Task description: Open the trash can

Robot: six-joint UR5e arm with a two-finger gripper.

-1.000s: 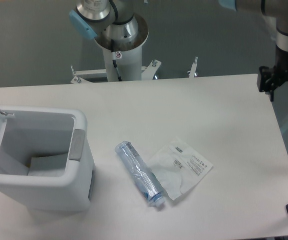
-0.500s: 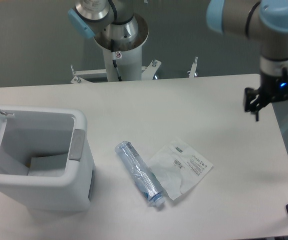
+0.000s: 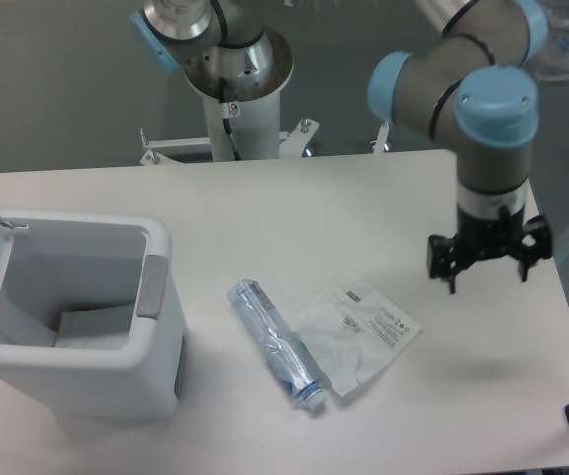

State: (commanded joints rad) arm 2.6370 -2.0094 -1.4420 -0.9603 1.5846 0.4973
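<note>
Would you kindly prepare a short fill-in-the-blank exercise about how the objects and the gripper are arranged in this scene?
1. The hinged lid of the large boxy white plastic trash can is ____.
2. The clear crushed plastic bottle lies between the trash can and the flat white ____.
3. The black two-finger gripper holds ____.
4. The grey rectangular push tab sits on the rim facing the ____.

Missing words: open; packet; nothing; bottle

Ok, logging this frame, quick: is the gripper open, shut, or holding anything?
Gripper: open, fingers spread, holding nothing, above the table right of the plastic bag.
</note>
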